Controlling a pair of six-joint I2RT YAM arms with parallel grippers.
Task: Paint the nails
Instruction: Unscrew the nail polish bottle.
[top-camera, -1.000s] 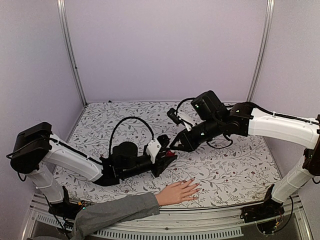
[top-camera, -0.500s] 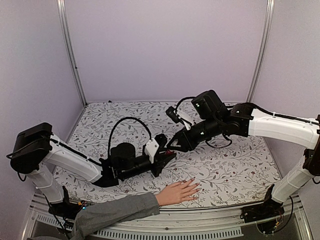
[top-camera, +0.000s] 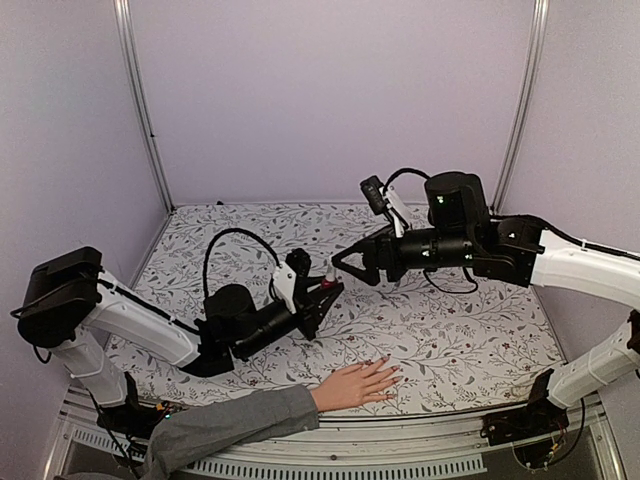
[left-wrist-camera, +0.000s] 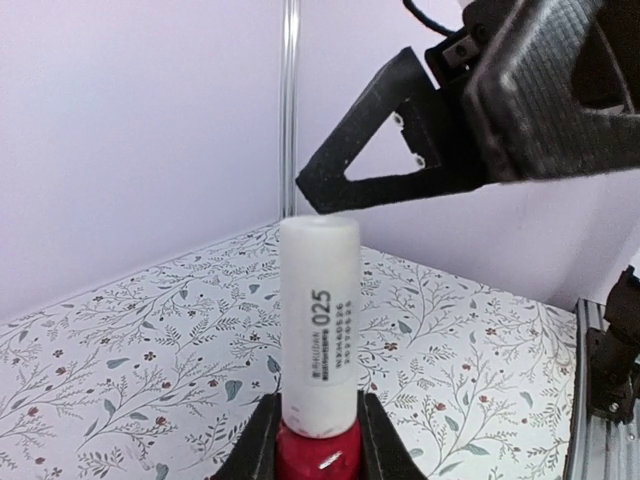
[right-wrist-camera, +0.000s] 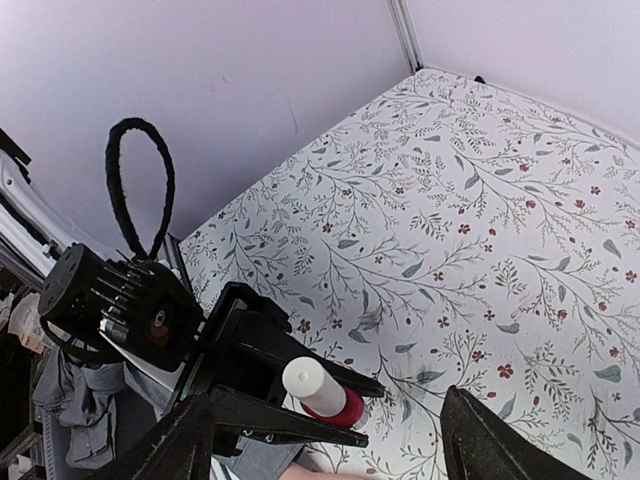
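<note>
A pale hand (top-camera: 352, 385) with a grey sleeve lies flat near the table's front edge. The nails (top-camera: 396, 370) are tiny at its fingertips and their colour is hard to make out. My left gripper (top-camera: 326, 293) (left-wrist-camera: 318, 445) is shut on the red body of a small polish bottle (left-wrist-camera: 318, 330), whose white cap is on and points up at the right gripper. My right gripper (top-camera: 345, 262) (right-wrist-camera: 330, 450) stands open just above and beyond the cap, holding nothing. In the right wrist view the bottle (right-wrist-camera: 325, 392) sits between the left fingers (right-wrist-camera: 300, 365).
The table is covered with a floral sheet (top-camera: 440, 330), enclosed by lilac walls with metal corner posts (top-camera: 140, 100). A black cable (top-camera: 235, 245) loops above the left arm. The sleeve (top-camera: 230, 420) lies over the front rail.
My right gripper has opened and pulled back up, off the bottle's cap. The left gripper has closed further on the bottle and shifted slightly up and left.
</note>
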